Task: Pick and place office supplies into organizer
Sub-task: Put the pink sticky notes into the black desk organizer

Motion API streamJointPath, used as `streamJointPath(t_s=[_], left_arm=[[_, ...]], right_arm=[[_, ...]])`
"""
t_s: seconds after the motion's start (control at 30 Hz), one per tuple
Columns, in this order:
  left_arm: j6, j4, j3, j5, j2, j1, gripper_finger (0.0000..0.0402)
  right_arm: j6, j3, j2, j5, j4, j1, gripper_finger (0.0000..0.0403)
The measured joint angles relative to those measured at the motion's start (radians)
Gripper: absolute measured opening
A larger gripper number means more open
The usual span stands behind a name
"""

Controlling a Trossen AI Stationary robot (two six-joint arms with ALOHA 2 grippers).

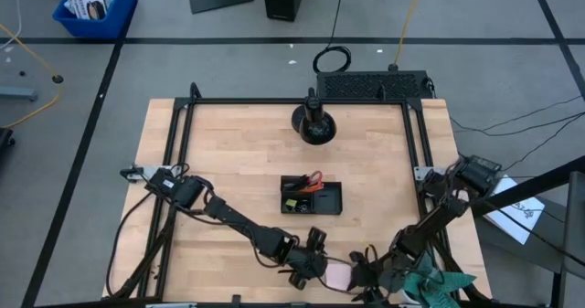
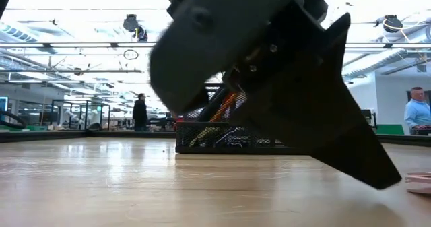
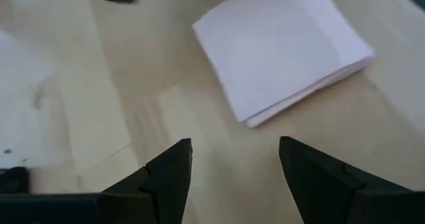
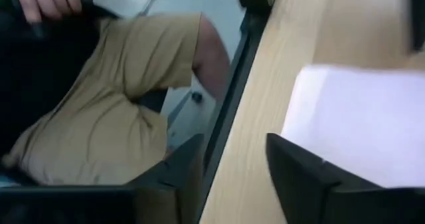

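Observation:
The pink sticky-note pad (image 1: 340, 273) lies flat on the wood close to the table's near edge, and also shows in the left wrist view (image 3: 282, 48). My left gripper (image 3: 236, 151) stands open just left of it, slanting down toward it, with bare table between its fingers. My right gripper (image 4: 232, 151) comes in low from the right, open, with the table's edge showing between its fingers and the pad (image 4: 358, 117) beside one finger. The black organizer (image 1: 311, 196) sits mid-table and holds the red-handled scissors (image 1: 313, 179) and some pens. My right gripper has one finger (image 4: 299, 177) in front of the pad's edge (image 4: 312, 144); I cannot tell whether it touches the pad. The pad lies flat on the table.
A round black stand (image 1: 313, 123) sits at the far middle. A black frame rail (image 1: 183, 153) runs along the table's sides. A person in tan shorts (image 4: 119, 91) sits just beyond the near edge, close to my right gripper. People stand far off in the room (image 2: 140, 111).

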Motion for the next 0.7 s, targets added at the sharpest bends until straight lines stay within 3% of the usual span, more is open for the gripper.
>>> streamJointPath(t_s=[0.13, 0.3, 0.7], left_arm=[[-0.002, 0.000, 0.000, -0.029, 0.000, 0.001, 0.0232], [-0.024, 0.000, 0.000, -0.030, 0.000, 0.001, 0.0232], [-0.054, -0.004, 0.000, -0.029, -0.010, -0.017, 0.0232]], right_arm=[[-0.002, 0.000, 0.038, -0.075, 0.009, -0.008, 0.0078], [-0.033, 0.000, 0.040, -0.078, 0.019, -0.017, 0.0007], [-0.052, 0.001, 0.039, -0.055, -0.079, -0.125, 0.0016]])
